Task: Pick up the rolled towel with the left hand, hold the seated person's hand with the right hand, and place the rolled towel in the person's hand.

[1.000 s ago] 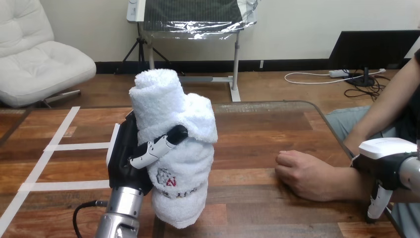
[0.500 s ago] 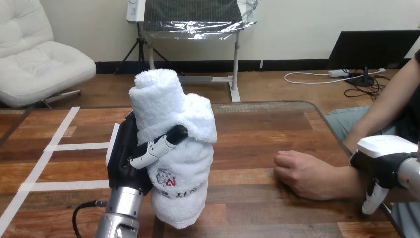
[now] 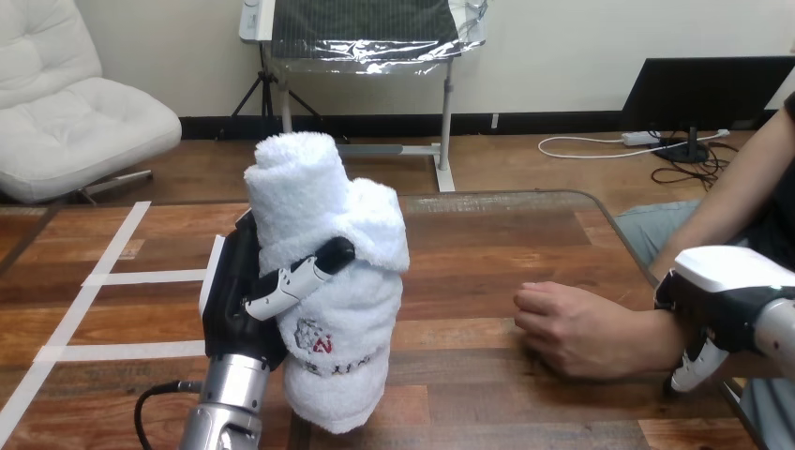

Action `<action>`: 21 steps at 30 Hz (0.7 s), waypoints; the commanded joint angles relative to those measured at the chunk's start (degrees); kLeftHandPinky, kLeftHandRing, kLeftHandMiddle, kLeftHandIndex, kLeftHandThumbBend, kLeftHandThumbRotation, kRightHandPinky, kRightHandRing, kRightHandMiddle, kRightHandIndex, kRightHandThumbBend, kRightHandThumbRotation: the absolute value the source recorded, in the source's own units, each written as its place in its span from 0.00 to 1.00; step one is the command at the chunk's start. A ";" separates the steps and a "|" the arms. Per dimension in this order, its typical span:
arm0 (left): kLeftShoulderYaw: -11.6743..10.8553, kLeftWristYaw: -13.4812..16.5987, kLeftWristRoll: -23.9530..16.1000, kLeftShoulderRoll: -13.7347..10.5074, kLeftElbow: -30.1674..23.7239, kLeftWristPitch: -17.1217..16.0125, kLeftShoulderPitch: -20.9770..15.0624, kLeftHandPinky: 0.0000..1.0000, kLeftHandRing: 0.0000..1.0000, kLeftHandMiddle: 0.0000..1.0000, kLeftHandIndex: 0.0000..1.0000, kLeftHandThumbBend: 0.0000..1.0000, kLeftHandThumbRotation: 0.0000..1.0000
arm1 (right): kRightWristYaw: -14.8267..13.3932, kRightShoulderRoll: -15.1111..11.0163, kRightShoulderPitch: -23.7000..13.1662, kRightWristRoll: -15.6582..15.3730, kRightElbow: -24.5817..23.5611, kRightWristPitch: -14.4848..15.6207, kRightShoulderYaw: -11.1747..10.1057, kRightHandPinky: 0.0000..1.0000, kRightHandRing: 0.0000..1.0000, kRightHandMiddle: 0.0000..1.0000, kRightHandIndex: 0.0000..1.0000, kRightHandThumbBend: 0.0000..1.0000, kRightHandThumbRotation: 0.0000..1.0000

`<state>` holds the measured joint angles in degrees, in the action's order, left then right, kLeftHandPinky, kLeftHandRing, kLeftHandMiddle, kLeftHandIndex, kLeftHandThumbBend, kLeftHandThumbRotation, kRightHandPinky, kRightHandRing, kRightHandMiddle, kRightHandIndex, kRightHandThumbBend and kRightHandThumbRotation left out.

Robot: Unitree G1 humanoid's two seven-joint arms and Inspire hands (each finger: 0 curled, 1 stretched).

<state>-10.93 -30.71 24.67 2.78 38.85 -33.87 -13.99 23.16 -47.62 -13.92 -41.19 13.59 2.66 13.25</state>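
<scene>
My left hand (image 3: pixel 236 300) is raised above the table's left half, shut on the rolled white towel (image 3: pixel 328 281), which stands upright in its grasp and rises well above it. The person's hand (image 3: pixel 562 323) rests loosely closed, knuckles up, on the wooden table (image 3: pixel 487 244) at the right. Its forearm runs off toward the right edge. My right hand (image 3: pixel 722 291) sits on top of the person's wrist, its white shell facing up. How it grips is hidden.
Between the towel and the person's hand lies a stretch of bare tabletop. The table's rounded far right corner (image 3: pixel 600 202) is close to the person's arm. White tape lines (image 3: pixel 103 272) cross the tabletop at the left.
My right hand has slid left and slightly up along the person's forearm onto the wrist. The person's hand shifted a little left. The left hand and the towel have stayed still.
</scene>
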 commanded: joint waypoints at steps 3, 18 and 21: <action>-0.84 0.00 -0.78 -0.15 2.80 -1.20 -5.43 0.38 0.42 0.47 0.52 1.00 0.14 | -2.66 0.04 0.92 2.62 -2.69 -0.42 -3.47 0.33 0.41 0.48 0.49 0.77 0.00; -1.10 2.82 -4.26 -1.17 10.03 -0.14 -10.11 0.37 0.40 0.46 0.50 1.00 0.18 | -3.80 0.28 4.07 5.03 -10.47 3.47 -8.79 0.31 0.40 0.48 0.49 0.77 0.00; -1.26 3.16 -4.46 -1.22 11.20 0.16 -10.94 0.37 0.40 0.45 0.50 1.00 0.18 | -4.42 0.27 4.50 5.06 -11.53 3.55 -9.32 0.32 0.40 0.48 0.50 0.78 0.00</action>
<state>-12.03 -27.86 20.87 1.82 48.90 -33.53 -17.64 20.97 -47.60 -9.21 -36.77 5.14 5.17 7.04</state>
